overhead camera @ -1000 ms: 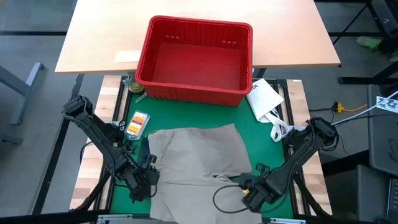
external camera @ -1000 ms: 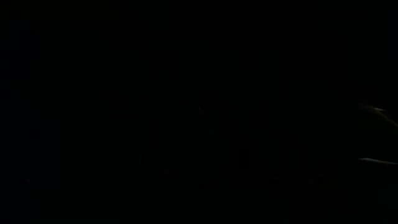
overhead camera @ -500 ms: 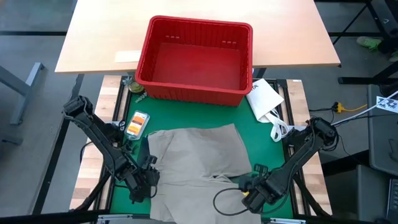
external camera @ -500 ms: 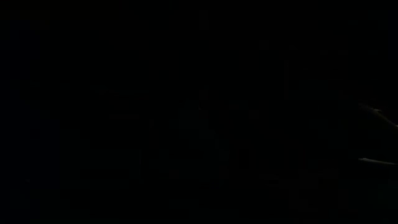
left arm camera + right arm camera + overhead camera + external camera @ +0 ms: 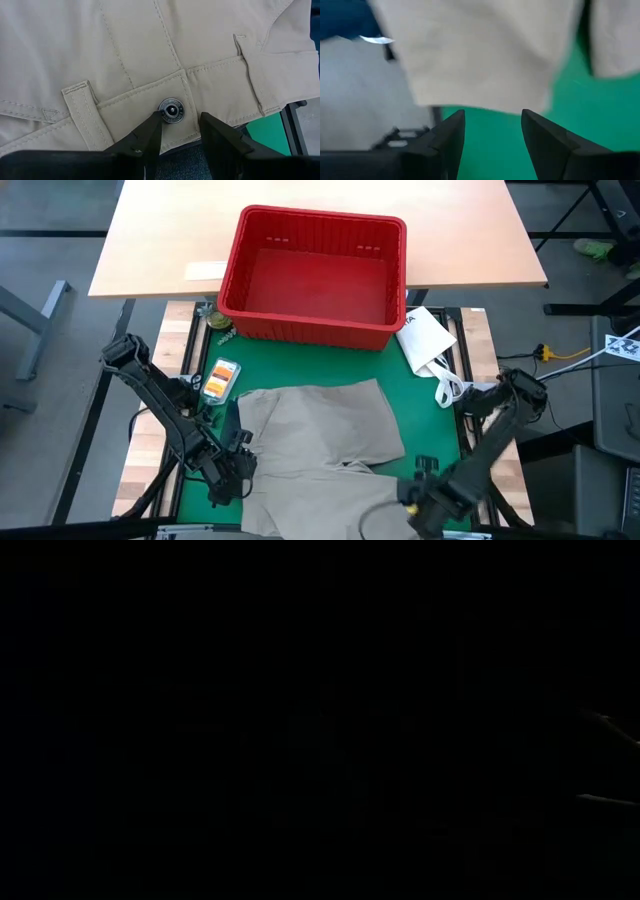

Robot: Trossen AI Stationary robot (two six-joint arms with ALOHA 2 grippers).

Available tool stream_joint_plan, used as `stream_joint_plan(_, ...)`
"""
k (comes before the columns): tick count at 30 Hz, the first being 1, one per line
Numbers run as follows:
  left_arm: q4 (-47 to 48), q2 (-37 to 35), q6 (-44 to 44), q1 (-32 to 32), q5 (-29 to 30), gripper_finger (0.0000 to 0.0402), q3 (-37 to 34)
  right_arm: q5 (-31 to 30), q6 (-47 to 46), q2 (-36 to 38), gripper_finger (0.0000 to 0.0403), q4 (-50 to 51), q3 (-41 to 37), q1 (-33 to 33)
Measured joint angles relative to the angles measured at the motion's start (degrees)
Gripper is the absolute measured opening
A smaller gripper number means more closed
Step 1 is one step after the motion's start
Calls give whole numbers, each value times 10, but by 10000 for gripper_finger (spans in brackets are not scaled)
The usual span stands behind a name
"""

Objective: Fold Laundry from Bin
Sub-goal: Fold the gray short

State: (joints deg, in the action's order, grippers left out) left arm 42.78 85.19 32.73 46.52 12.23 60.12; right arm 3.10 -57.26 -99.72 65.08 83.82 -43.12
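The tan khaki trousers (image 5: 310, 430) lie spread on the green mat (image 5: 440, 430), waistband toward the near left. The red bin (image 5: 300, 330) stands beyond them at the far side, and I see nothing in it. My left gripper (image 5: 238, 465) is open over the waistband, its fingertips on either side of the metal button (image 5: 171, 110). Dark blue denim (image 5: 185, 162) shows under the waistband's edge. My right gripper (image 5: 425, 498) stands open near the table's near right corner, over bare mat (image 5: 490, 150), just off the trousers' edge (image 5: 485, 95). My left gripper comes at the waistband (image 5: 125, 107) slanting down from the left side, one fingertip (image 5: 152, 127) on each side of the button. The cloth between them lies flat. I cannot tell whether the fingertips touch it.
A white packet (image 5: 425, 338) with looped handles (image 5: 447, 387) lies right of the bin. A small orange packet (image 5: 220, 378) lies on the mat at the left. A wooden tabletop (image 5: 160, 240) stretches behind the bin. The low view is dark.
My right gripper has moved off the trousers' near right part toward the table's near right corner, rising a little and rolling somewhat. The trousers stay on the mat.
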Motion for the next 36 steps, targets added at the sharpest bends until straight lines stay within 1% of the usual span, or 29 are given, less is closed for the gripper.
stream_joint_plan(2,0,0,0,0,0,128,0,-42,-21,0,195,-46,2,-27)
stream_joint_plan(4,0,0,0,0,0,128,0,-94,-39,-2,195,-113,-2,-51)
stream_joint_plan(6,0,0,1,0,1,128,0,-142,-40,-10,195,-165,-5,-77)
stream_joint_plan(8,0,0,1,0,1,128,0,-175,-26,-27,195,-212,-5,-96)
stream_joint_plan(10,0,0,2,0,1,128,0,-191,-5,-46,195,-235,-5,-114)
stream_joint_plan(15,0,0,3,0,1,128,0,-190,38,-96,195,-245,-6,-133)
stream_joint_plan(24,-1,0,3,0,1,128,0,-186,97,-147,195,-246,-6,-126)
stream_joint_plan(28,-1,0,3,0,1,128,0,-185,102,-169,195,-247,-6,-127)
stream_joint_plan(34,0,0,2,0,1,128,1,-149,123,-196,195,-246,-5,-123)
stream_joint_plan(36,2,0,-1,0,1,128,11,-139,123,-200,195,-246,-4,-121)
